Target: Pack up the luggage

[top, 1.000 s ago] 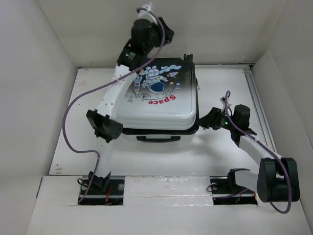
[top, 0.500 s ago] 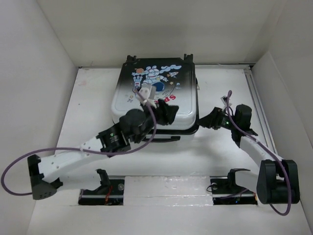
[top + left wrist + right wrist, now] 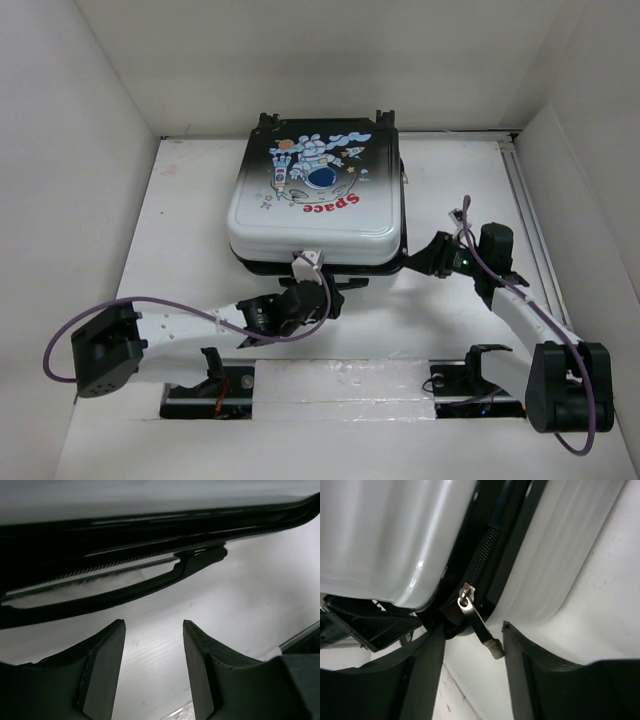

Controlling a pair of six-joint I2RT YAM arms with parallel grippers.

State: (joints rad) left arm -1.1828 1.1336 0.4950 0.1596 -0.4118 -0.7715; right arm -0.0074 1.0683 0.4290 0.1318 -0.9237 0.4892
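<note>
The luggage (image 3: 318,215) lies flat at the back middle of the table, lid down, with the astronaut print and the red "Space" word facing up. My left gripper (image 3: 326,296) is low at its front edge, open and empty. In the left wrist view my left gripper (image 3: 153,626) faces the black carry handle (image 3: 150,584) and the zipper teeth. My right gripper (image 3: 416,262) is at the front right corner, open. In the right wrist view my right gripper (image 3: 472,627) has the metal zipper pull (image 3: 476,621) hanging between its fingers, its tip close to the right one.
White walls enclose the table on the left (image 3: 90,200), back and right. A rail (image 3: 520,200) runs along the table's right side. Purple cables (image 3: 120,312) trail from both arms. The arm bases stand at the near edge (image 3: 340,385).
My left arm has swung from high above the back of the luggage, over the lid, down to its front edge. My right gripper has shifted slightly at the front right corner.
</note>
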